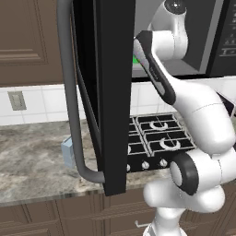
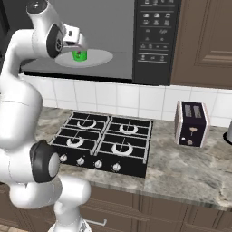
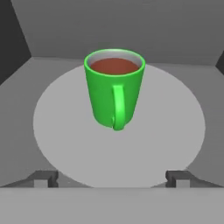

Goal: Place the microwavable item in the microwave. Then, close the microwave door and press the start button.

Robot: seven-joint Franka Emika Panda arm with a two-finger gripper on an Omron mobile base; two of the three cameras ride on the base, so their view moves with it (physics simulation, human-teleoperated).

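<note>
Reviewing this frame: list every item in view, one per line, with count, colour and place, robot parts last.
green mug: 1, bright green with reddish-brown contents, upright on the turntable, handle toward the hand camera
turntable plate: 1, white, round, on the microwave floor
microwave: 1, black with grey interior, mounted above the stove
microwave door: 1, black with curved grey bar handle, swung wide open
stove: 1, black, four burners, set in the counter
toaster: 1, pale sides and dark face, on the counter right of the stove
pale blue box: 1, on the counter, partly behind the door handle
counter: 1, grey marbled
gripper: 1, dark fingertips spread apart, mug standing free beyond them
</note>
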